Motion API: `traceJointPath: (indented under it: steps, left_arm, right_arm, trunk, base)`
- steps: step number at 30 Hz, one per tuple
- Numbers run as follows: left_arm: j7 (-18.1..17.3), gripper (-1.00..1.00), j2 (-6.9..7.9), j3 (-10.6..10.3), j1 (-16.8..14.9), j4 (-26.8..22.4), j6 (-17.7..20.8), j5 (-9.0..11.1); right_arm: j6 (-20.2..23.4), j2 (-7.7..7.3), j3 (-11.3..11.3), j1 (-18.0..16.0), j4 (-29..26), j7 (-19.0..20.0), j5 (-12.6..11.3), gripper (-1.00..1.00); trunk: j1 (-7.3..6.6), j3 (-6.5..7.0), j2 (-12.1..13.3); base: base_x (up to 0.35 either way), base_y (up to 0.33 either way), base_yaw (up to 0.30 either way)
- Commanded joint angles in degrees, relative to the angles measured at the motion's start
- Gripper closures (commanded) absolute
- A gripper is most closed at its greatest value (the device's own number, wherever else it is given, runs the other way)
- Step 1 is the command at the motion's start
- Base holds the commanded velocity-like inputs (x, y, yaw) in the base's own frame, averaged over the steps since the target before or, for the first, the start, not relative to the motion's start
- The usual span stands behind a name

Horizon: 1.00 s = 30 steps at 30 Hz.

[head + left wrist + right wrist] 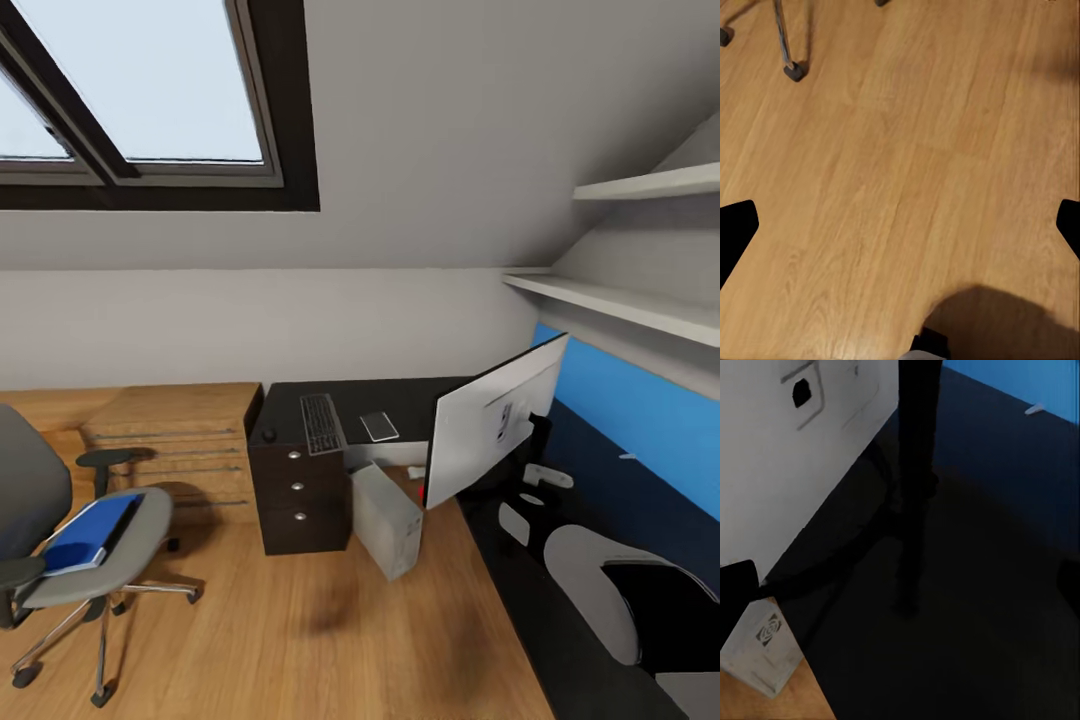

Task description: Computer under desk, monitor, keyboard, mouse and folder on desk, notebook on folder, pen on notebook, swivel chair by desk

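The long black L-shaped desk [400, 400] fills the corner of the room, one wing along the back wall, the other along the blue wall. On the back wing, the flat black keyboard with dark-grey keys [321, 423] lies near the end above the three black drawers with round silver knobs [296, 487]. Just beside it lies a small flat grey-and-black rectangle [379, 426]. The large widescreen monitor with silver-grey back [495, 420] stands on its thin black stand [916, 472] at the inner corner of the desk, its back turned towards the blue wall. The plain light-grey tower computer [386, 520] stands on the wooden floor [915, 165] at the desk's inner edge, half under the top, beside the drawers.

The grey upholstered swivel chair with chrome wheeled base [60, 560] stands well apart from the desk. The bright blue flat folder [92, 532] lies on its seat. A wooden chest with long bar handles [170, 440] stands against the drawer end of the desk.

The left gripper's [900, 232] black fingertips [735, 232] sit wide apart over bare floor. The right gripper [907, 592] hangs over the desk top near the monitor stand, fingers spread, holding nothing.
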Motion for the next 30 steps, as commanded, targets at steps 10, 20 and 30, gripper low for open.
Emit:
traceJointPath:
  steps: [10, 20, 30]
  left_arm:
    - [0.63, -1.00, 7.28, 6.15, -5.12, -27.38, 23.31, 1.71]
    - [0.55, -1.00, 11.82, 7.28, -5.58, -28.12, 22.98, 1.67]
    - [0.52, -1.00, 11.84, 1.76, -5.60, -28.21, 13.99, 1.62]
  right_arm:
    - [-8.58, -0.25, 0.26, 4.62, -0.03, 0.15, -0.34, -1.00]
    - [-9.03, -2.54, 0.28, 5.29, 0.09, 0.19, -0.31, -1.00]
    - [-6.20, -6.34, 0.36, 5.46, 0.06, 1.27, -0.42, -1.00]
  trunk:
    - [0.02, -0.03, -0.04]
    - [0.02, -0.03, -0.04]
    - [0.02, -0.03, -0.04]
  base:
    - [0.000, 0.000, -0.025]
    - [0.000, 0.000, 0.000]
    - [0.137, 0.000, 0.000]
